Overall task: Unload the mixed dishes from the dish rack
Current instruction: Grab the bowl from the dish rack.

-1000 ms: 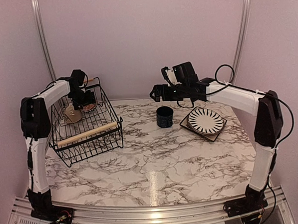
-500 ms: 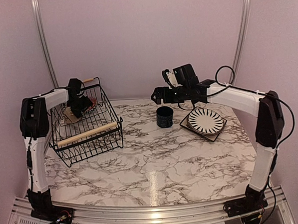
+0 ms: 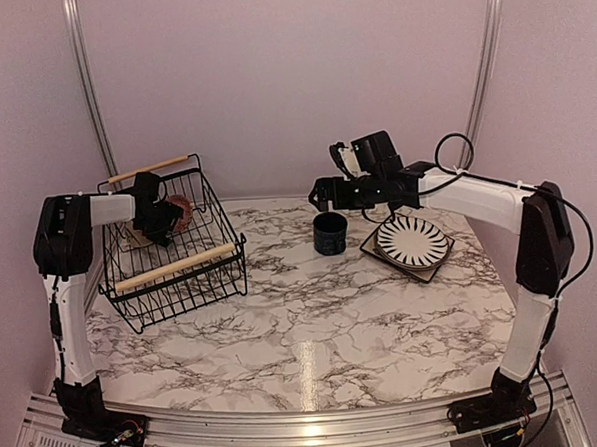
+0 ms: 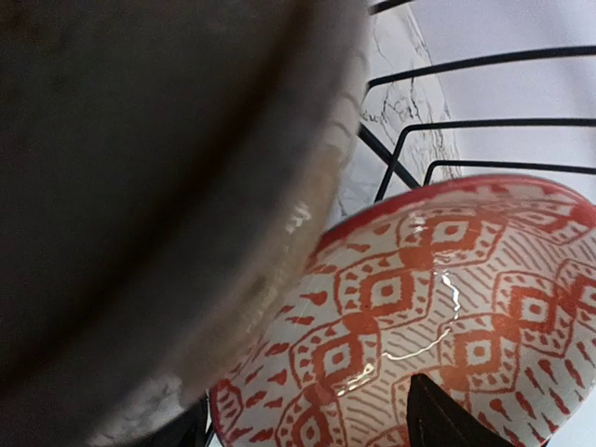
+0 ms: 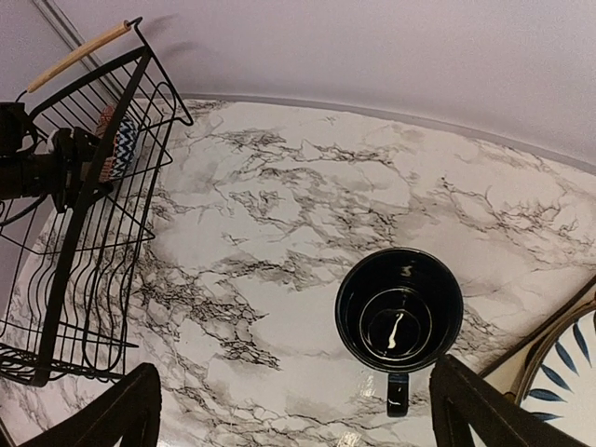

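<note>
The dish rack [image 3: 176, 265] stands at the left of the table. My left gripper [image 3: 156, 213] is down inside it, between a cream bowl [image 3: 134, 232] and a red patterned bowl [image 3: 182, 212]. In the left wrist view the cream bowl [image 4: 140, 186] is a blur filling the left. The patterned bowl [image 4: 419, 307] lies between my spread fingers [image 4: 442, 419], and I see no firm grip. My right gripper [image 3: 320, 192] hangs open above the navy mug [image 3: 330, 232], which stands upright on the table [image 5: 399, 310]. The striped plate [image 3: 412, 240] rests on the dark square plate [image 3: 372, 248].
The rack's black wires [image 4: 484, 121] run close around my left gripper. Its wall [image 5: 84, 242] and far wooden handle [image 5: 79, 51] show at the left of the right wrist view. Marble tabletop [image 3: 314, 323] lies between the rack and the mug.
My left gripper has dropped lower and leftward into the rack, onto the bowls, with its fingers narrowing a little. The right arm has edged slightly to the right.
</note>
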### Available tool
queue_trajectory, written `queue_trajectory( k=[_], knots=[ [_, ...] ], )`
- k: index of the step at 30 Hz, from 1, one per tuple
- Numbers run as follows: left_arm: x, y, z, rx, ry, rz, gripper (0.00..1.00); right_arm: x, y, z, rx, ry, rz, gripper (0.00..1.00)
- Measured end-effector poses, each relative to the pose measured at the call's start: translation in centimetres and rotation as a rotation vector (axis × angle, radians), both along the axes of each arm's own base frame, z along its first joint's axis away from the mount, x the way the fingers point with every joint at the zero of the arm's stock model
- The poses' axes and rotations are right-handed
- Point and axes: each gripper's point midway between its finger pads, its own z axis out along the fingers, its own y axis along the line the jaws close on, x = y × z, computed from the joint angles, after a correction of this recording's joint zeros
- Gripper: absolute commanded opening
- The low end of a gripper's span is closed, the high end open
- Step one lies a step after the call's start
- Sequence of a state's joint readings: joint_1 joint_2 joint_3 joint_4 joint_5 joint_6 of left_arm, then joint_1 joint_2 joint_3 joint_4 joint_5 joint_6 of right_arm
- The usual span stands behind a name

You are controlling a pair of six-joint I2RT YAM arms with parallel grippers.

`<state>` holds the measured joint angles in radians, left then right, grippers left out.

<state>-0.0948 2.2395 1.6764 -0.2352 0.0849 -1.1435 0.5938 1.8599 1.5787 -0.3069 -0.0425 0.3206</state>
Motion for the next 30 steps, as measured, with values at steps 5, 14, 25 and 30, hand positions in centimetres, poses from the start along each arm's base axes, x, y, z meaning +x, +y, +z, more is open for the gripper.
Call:
queue_trajectory(
  k=[5,14,25,30],
  knots=[
    [0.5,0.3,0.3,-0.026,-0.019,0.027,0.63,-0.2,-0.5,0.7,0.006,-0.013,-0.007,0.97],
    [2.7,-0.3,1.7,-0.094,-0.129,0.039,0.28,-0.4,-1.1,0.8,0.005,-0.013,-0.015,0.96],
    [3.9,-2.0,3.5,-0.193,-0.210,0.006,0.00,-0.4,-1.1,0.7,0.005,-0.011,-0.016,0.96],
    [3.0,-2.3,2.5,-0.194,-0.192,-0.018,0.00,-0.5,-1.1,0.8,0.007,-0.012,-0.016,0.96]
  ],
)
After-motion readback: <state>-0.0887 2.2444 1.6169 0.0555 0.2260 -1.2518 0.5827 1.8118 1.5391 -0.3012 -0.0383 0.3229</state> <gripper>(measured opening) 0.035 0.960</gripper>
